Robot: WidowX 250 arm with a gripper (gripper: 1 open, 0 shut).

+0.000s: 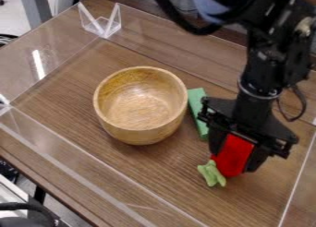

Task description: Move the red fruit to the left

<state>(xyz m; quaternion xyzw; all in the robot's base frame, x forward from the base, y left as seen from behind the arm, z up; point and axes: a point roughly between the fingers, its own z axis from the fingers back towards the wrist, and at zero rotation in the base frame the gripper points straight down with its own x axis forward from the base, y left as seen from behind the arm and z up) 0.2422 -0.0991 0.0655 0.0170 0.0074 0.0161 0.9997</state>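
Black gripper (pixel 232 155) pointing down, fingers around the red fruit (pixel 231 157).

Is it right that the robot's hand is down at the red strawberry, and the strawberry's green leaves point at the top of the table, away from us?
Not quite: the strawberry's green leaves point toward the bottom left of the camera view. The end effector is indeed down at the strawberry.

Black angular arm, looping black cable

Soft, even light, low resolution.
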